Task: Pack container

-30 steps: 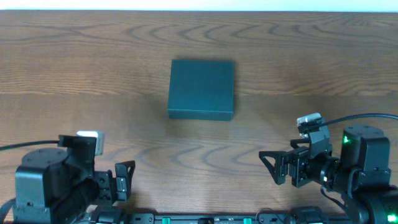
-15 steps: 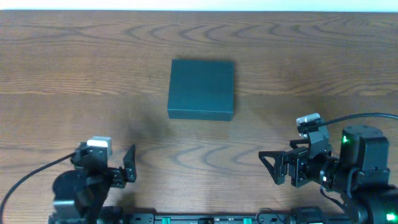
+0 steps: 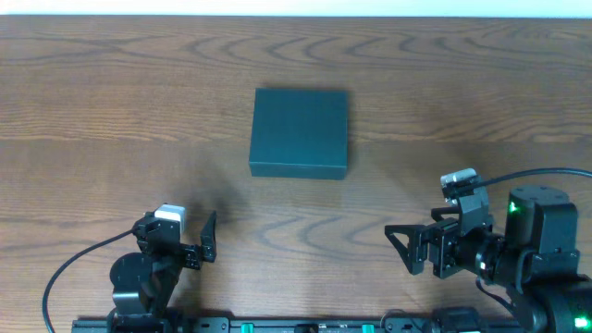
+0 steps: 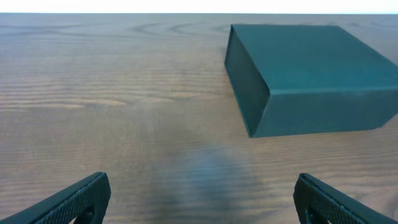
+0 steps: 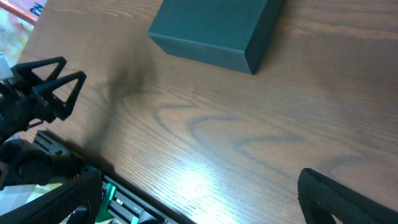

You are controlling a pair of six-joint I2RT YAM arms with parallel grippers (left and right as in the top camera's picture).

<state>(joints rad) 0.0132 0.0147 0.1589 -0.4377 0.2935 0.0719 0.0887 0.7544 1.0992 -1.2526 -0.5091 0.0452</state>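
The container (image 3: 300, 130), a dark teal square box with its lid shut, lies flat on the wooden table a little behind centre. It also shows in the left wrist view (image 4: 308, 74) and the right wrist view (image 5: 217, 30). My left gripper (image 3: 202, 248) is open and empty near the front left edge, well short of the box; its fingers frame bare wood in the left wrist view (image 4: 202, 199). My right gripper (image 3: 407, 248) is open and empty at the front right. No snack packets are in view.
The wooden table (image 3: 462, 102) has a white strip along its far edge. The arm bases and a black rail with green lights (image 3: 305, 326) line the front edge. The left arm (image 5: 37, 99) shows in the right wrist view.
My left arm has swung forward and to the right, its gripper now pointing at the box from nearer the centre. The right arm and the box have not moved.
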